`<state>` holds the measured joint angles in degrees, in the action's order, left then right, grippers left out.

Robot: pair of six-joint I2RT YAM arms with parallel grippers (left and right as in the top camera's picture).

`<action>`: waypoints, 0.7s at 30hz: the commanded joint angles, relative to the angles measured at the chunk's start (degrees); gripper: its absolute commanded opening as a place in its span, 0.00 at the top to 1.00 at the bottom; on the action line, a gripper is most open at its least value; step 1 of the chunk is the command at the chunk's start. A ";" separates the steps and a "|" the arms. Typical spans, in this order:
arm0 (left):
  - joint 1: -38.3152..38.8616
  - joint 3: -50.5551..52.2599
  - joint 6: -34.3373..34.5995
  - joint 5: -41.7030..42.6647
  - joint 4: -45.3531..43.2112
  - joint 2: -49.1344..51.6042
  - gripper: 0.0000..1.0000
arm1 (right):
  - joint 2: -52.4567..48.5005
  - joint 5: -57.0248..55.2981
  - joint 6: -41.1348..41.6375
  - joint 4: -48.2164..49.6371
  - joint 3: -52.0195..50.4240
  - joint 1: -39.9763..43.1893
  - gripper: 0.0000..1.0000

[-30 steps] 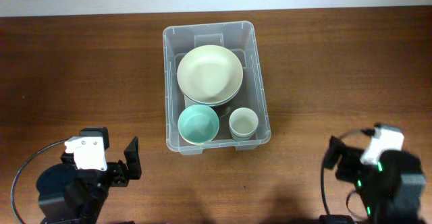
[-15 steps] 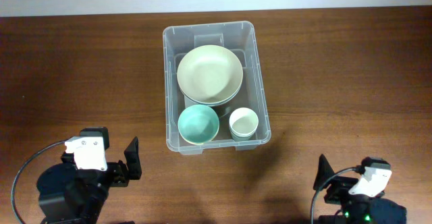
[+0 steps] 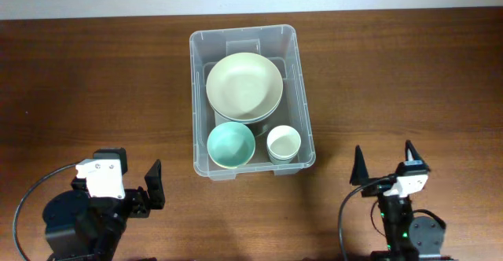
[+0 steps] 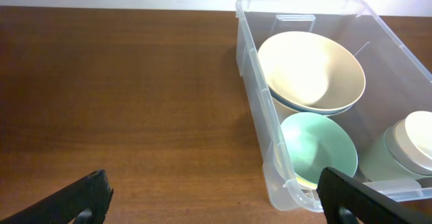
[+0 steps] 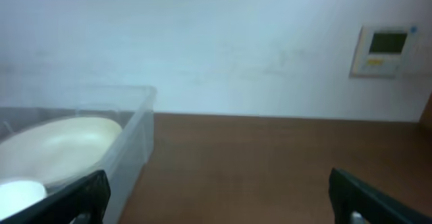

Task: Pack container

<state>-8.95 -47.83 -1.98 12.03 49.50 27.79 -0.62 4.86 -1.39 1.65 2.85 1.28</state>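
Two claws gape empty: left claw [image 4: 214, 187], right claw [image 3: 383, 165]; clear rectangular plastic container [image 3: 196, 96] holds smooth bowls [image 3: 244, 84].

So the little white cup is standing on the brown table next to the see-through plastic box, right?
Not quite. The little round white cup is standing inside the large see-through rectangular plastic box, not on the brown wooden table next to it. It sits beside the small mint-green bowl. The overhead view shows it.
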 commanded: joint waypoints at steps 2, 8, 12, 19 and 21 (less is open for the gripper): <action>0.28 0.13 -0.87 0.24 -0.15 -0.22 0.01 | 0.42 2.47 -8.33 -0.44 -2.54 -0.52 0.01; 0.28 0.13 -0.87 0.22 -0.15 -0.24 0.01 | 0.26 2.23 -8.04 -5.46 -2.54 -0.52 0.01; 0.28 0.13 -0.87 0.22 -0.15 -0.24 0.01 | 0.26 2.23 -8.04 -5.42 -2.54 -0.52 0.01; 0.28 0.13 -0.87 0.22 -0.15 -0.24 0.01 | 0.26 2.23 -8.04 -5.42 -2.54 -0.52 0.01; 0.28 0.13 -0.87 0.22 -0.15 -0.24 0.01 | 0.26 2.23 -8.04 -5.42 -2.54 -0.52 0.01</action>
<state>-8.95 -47.83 -1.98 12.03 49.50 27.79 -0.69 6.39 -9.23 -3.46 0.58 1.28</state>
